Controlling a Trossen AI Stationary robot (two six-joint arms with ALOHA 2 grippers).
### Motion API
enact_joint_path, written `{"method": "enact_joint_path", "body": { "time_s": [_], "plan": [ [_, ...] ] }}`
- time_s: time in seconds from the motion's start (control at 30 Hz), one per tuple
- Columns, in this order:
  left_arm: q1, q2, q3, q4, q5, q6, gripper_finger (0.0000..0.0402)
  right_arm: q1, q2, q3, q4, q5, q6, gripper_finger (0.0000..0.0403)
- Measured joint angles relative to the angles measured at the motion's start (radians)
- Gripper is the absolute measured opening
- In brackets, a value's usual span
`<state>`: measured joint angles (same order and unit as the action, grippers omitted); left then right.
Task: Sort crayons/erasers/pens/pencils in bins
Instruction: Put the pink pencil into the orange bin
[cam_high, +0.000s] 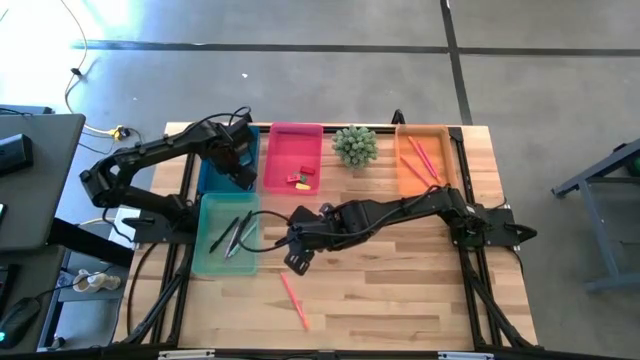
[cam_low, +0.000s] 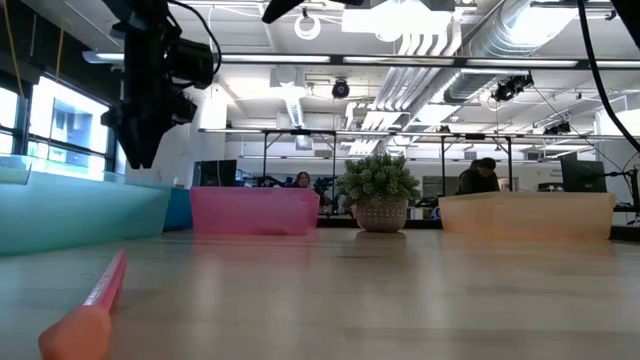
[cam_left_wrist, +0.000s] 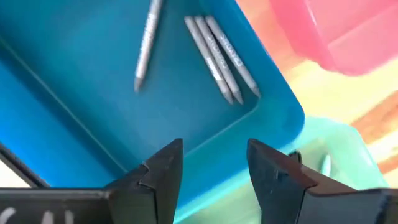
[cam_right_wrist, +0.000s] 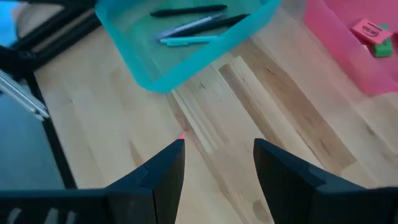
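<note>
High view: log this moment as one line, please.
left gripper: open over blue plastic bin | right gripper: open, empty, mid-table | salmon-pink pencil: loose on wooden table

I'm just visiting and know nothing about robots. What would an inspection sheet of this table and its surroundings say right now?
Surface: wooden table, bare in front.
Job's things: blue bin holds grey sticks; pink bin holds erasers; orange bin holds pencils; teal bin holds pens; one pink pencil lies loose on the table.
Clutter: potted plant between the pink and orange bins.
Hands: left hand open over the blue bin; right hand open over bare wood beside the teal bin.
Cables: black ones along both arms; a yellow one on the floor.
Surroundings: concrete floor, people at desks beyond.
</note>
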<state>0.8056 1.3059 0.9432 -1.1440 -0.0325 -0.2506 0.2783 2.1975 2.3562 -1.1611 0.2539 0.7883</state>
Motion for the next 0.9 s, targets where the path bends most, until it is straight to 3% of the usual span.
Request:
{"method": "enact_joint_path", "body": {
  "time_s": [0.2,0.37,0.63,0.9],
  "plan": [
    [-0.038,-0.104,0.0,-0.053,0.006,-0.018,0.0162,0.027,0.0,0.0,0.11,0.004,0.027,0.0183],
    [-0.133,-0.236,0.0,-0.062,0.055,-0.121,0.0161,0.053,0.0,0.0,0.187,0.004,0.078,0.0183],
    [-0.408,-0.381,0.001,-0.061,0.066,-0.343,0.0161,0.091,0.0,0.0,0.358,0.005,0.106,0.0183],
    [-0.707,-0.401,0.001,-0.061,-0.006,-0.502,0.0159,0.124,0.0,0.0,0.497,-0.003,0.121,0.0151]
  ]
}}
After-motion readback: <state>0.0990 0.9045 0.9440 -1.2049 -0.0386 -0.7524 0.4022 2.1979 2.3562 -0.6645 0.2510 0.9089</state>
